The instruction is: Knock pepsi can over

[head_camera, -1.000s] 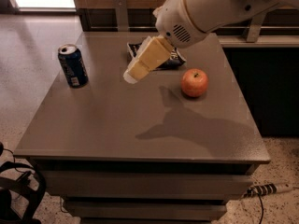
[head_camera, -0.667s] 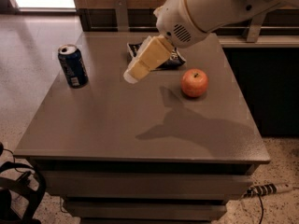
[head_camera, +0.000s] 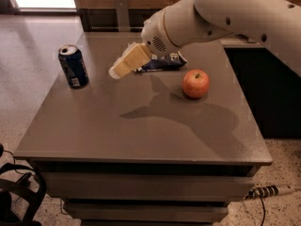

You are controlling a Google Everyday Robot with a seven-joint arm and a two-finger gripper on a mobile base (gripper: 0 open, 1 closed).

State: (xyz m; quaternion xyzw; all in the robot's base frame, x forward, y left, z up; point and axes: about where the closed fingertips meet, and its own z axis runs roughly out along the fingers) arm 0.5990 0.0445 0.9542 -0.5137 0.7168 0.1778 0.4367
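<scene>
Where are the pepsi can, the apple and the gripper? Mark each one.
pepsi can (head_camera: 74, 68), camera view, middle of its blue side.
apple (head_camera: 196, 84), camera view, centre of its red skin.
gripper (head_camera: 117, 70), camera view, its pale tip, over the table (head_camera: 141, 140) between can and apple.

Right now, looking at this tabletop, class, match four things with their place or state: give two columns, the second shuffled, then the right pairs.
Column 1:
1 pepsi can
2 apple
3 chip bag
4 gripper

Column 2:
A lying flat at the back, partly behind the arm
B held above the table, pointing toward the can
C standing upright at the picture's left
D round and red, at the picture's right

Pairs: 1-C; 2-D; 3-A; 4-B
</scene>
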